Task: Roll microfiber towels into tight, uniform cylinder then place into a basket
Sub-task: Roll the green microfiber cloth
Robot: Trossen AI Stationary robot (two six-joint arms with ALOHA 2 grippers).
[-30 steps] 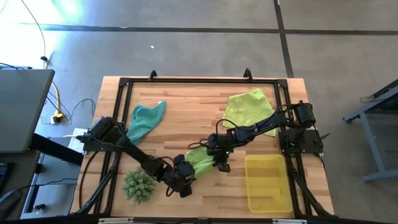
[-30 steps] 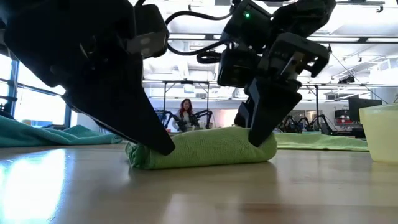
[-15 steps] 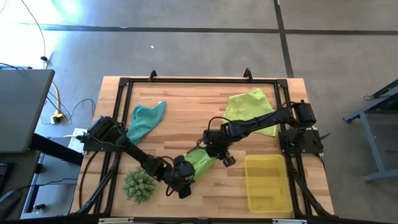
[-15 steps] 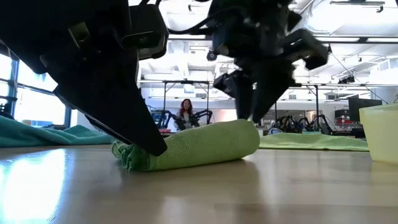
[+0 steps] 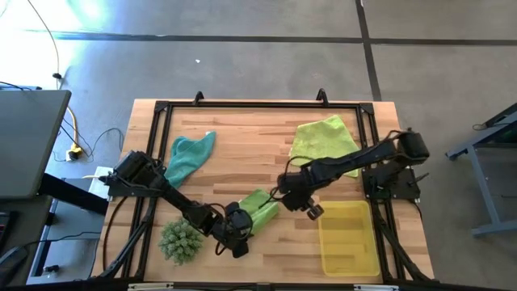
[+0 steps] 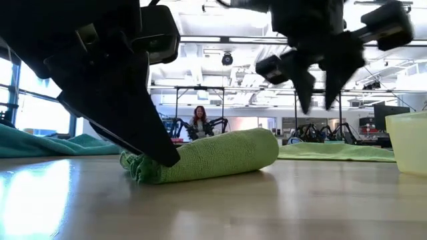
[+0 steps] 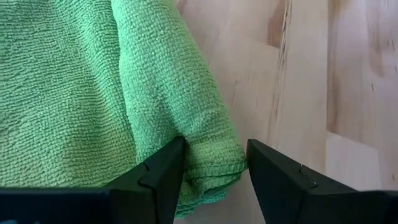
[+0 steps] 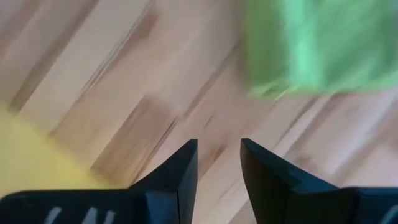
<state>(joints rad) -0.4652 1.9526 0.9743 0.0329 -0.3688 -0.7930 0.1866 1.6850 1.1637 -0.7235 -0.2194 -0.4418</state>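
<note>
Near the table's front edge, the right gripper (image 5: 313, 212) has let go and lifted off, part open and empty; left gripper (image 5: 240, 235), part open, pinches the rolled bright green towel (image 5: 260, 205), basket (image 5: 349, 261) next

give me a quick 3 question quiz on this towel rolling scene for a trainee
1. True or false: the basket already holds a rolled towel.
2. Which gripper is clamped on the bright green towel roll? A) left gripper B) right gripper
3. Fill in: the teal towel lies loose near the ____ arm's base.

Key: 1 false; 2 A, the right one hangs empty above the table beside the basket; 3 left.
</note>
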